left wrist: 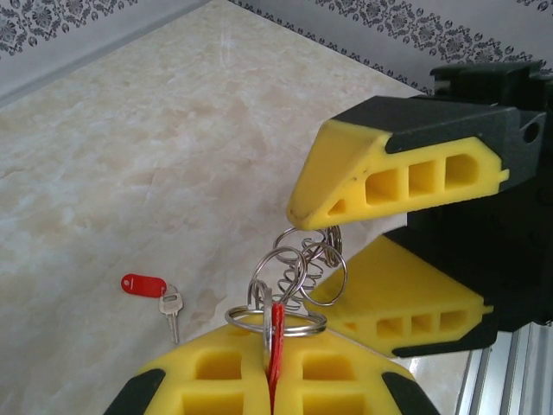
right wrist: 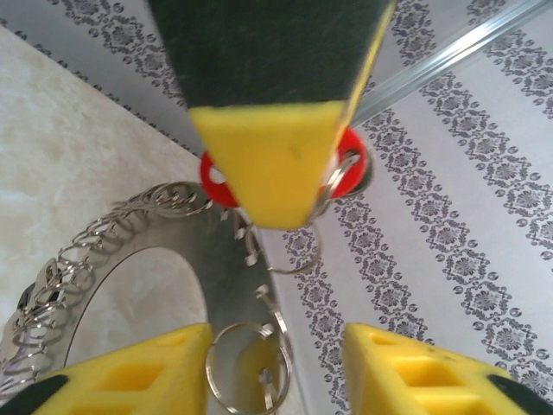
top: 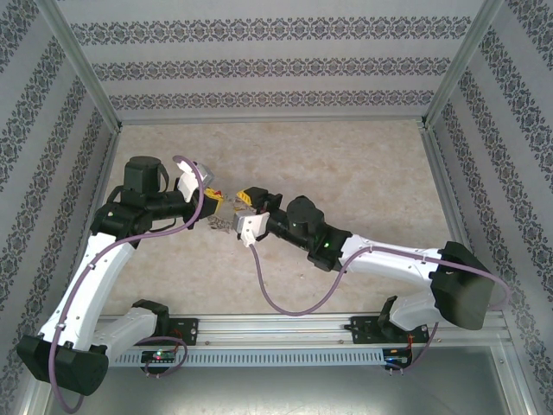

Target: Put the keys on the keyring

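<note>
Left gripper (left wrist: 271, 363) pinches a red key (left wrist: 277, 324), right gripper (right wrist: 276, 339) gapes — left wrist reveals a loose key (left wrist: 143, 284).

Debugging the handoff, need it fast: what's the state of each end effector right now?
Left end effector: closed on the red key tag.
Right end effector: open, jaws either side of the keyring, no clear grip.

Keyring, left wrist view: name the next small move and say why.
Probably close the right tool on the keyring: its loops hang between its spread fingers, while the left tool is shut on a red-headed key just below them.
</note>
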